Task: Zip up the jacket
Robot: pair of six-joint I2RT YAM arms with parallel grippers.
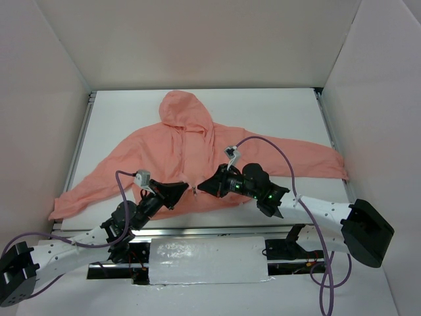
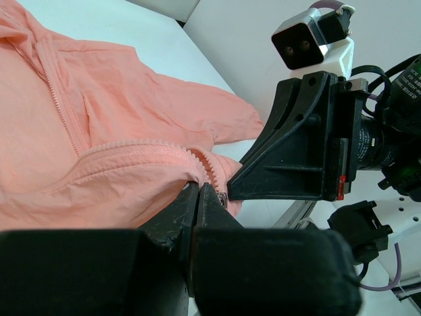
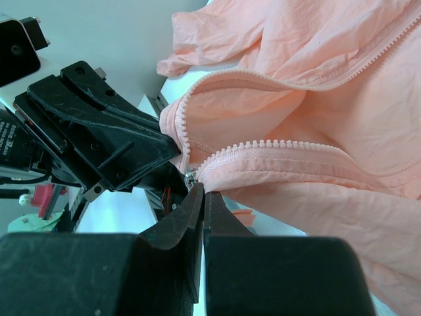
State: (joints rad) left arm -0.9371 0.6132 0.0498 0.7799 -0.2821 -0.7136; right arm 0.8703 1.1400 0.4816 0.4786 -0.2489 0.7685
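The jacket (image 1: 191, 155) is lying spread flat on the desk (image 1: 276, 112), its hood (image 1: 181, 108) pointing at the far edge and its hem running along the near edge. One sleeve (image 1: 92, 187) is stretching out to the near-left corner, and the other sleeve (image 1: 309, 158) is reaching toward the right edge. At the middle of the near edge, the left gripper (image 1: 185, 191) and right gripper (image 1: 201, 187) are meeting tip to tip. Each is pinching the hem, the left one just left of the zipper (image 1: 197, 171) and the right one just right of it.
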